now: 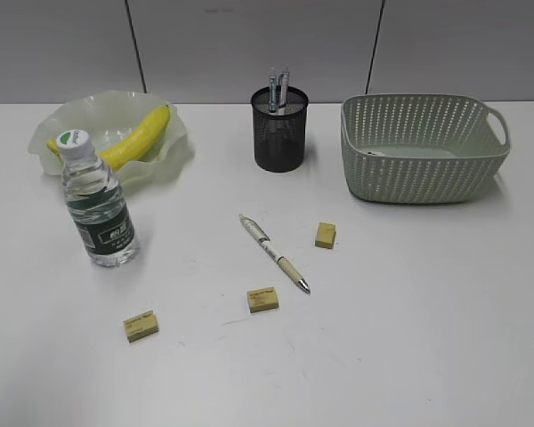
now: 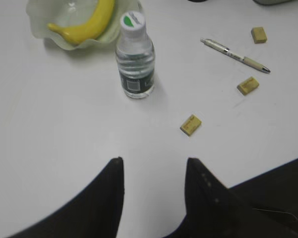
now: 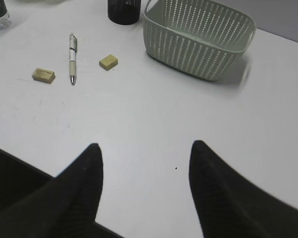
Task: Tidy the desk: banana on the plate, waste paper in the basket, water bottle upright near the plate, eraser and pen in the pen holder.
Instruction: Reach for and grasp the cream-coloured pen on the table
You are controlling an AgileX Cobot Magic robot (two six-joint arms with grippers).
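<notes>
The banana point(image 1: 142, 135) lies in the ruffled pale-green plate point(image 1: 67, 120) at the back left; both also show in the left wrist view, banana point(image 2: 89, 25) and plate point(image 2: 39, 25). The water bottle point(image 1: 98, 200) stands upright in front of the plate, and shows in the left wrist view point(image 2: 134, 57). A pen point(image 1: 274, 253) lies mid-desk with three yellow erasers point(image 1: 326, 235) point(image 1: 262, 299) point(image 1: 141, 326) around it. The black mesh pen holder point(image 1: 280, 129) holds pens. The basket point(image 1: 423, 147) is at the back right; its contents are unclear. Left gripper point(image 2: 154, 161) and right gripper point(image 3: 146, 146) are open, empty, over bare desk.
A grey panelled wall runs behind the desk point(image 1: 409, 302). The desk's near edge shows in both wrist views. No arm shows in the exterior view.
</notes>
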